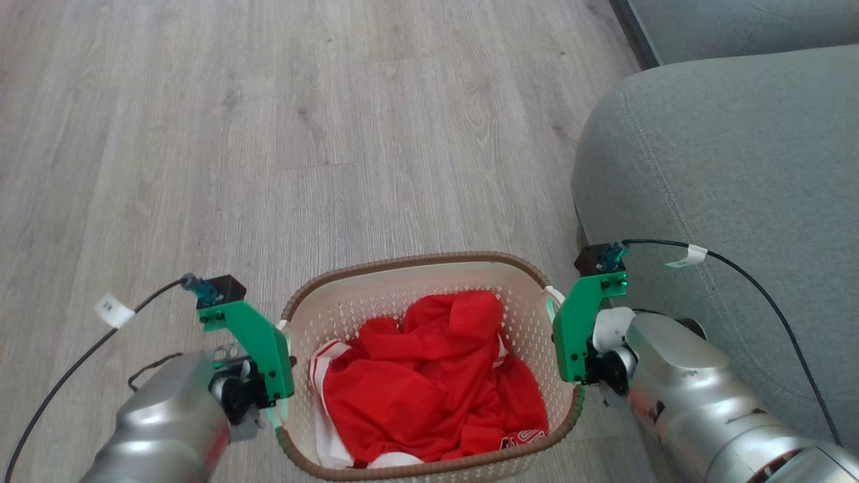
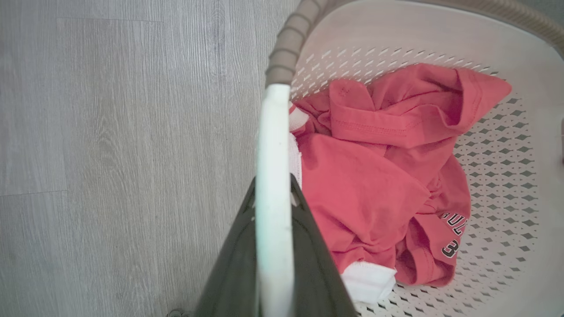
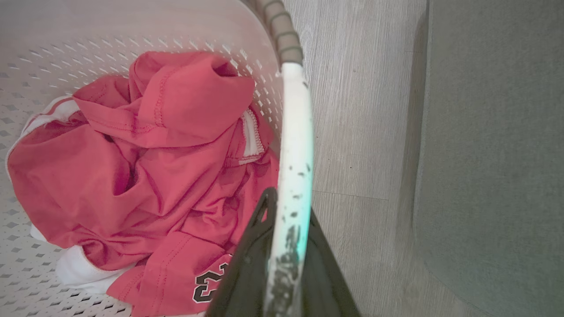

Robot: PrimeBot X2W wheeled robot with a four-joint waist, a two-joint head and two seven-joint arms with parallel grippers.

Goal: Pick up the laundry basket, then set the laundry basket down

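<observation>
Laundry basket [image 1: 376, 295] gripped by both side handles, low in the middle of the head view.

Left gripper [image 2: 273, 207] has its two dark fingers clamped on the white left handle [image 2: 273, 132], which runs up the middle of the left wrist view; right gripper [image 3: 288, 215] is clenched the same way on the scuffed right handle [image 3: 297, 132]. A crumpled red jersey [image 1: 429, 376] with white trim and dark numerals lies inside the perforated cream walls, below the brown woven-look rim [image 1: 470, 257]. Grey wood-look floor [image 1: 268, 134] spreads across the upper left; a grey sofa [image 1: 725, 168] stands just right of the basket. Whether the basket rests on the floor or hangs above it cannot be told.
</observation>
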